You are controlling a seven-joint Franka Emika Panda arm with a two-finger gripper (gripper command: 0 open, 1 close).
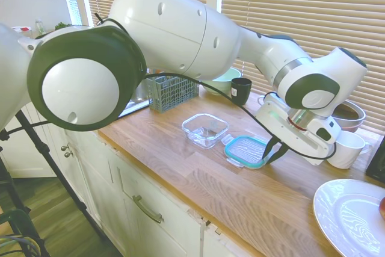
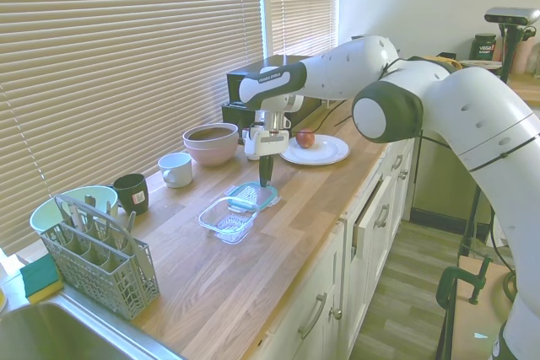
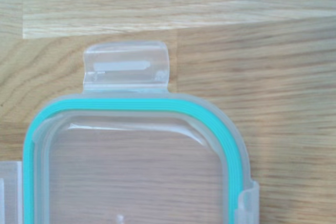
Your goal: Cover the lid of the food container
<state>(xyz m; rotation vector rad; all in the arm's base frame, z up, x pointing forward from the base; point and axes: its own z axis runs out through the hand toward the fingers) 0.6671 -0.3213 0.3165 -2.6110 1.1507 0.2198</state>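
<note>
The lid (image 1: pixel 246 150), clear with a teal rim seal and snap tabs, lies flat on the wooden counter. It fills the wrist view from close by as the lid (image 3: pixel 136 161), one tab pointing away. The food container (image 1: pixel 205 129), a small clear square dish, stands open just left of the lid, also seen as the food container (image 2: pixel 228 218). My gripper (image 1: pixel 274 151) is down at the lid's right edge, in the second exterior view my gripper (image 2: pixel 265 179) stands straight over the lid (image 2: pixel 253 196). Whether it grips the lid cannot be made out.
A white mug (image 1: pixel 347 148) and a pink bowl (image 1: pixel 349 114) stand just behind the gripper. A black mug (image 1: pixel 240 90), a mint bowl (image 2: pixel 72 206) and a grey cutlery basket (image 1: pixel 171 90) are further along by the sink. A white plate (image 1: pixel 352 215) lies at the right.
</note>
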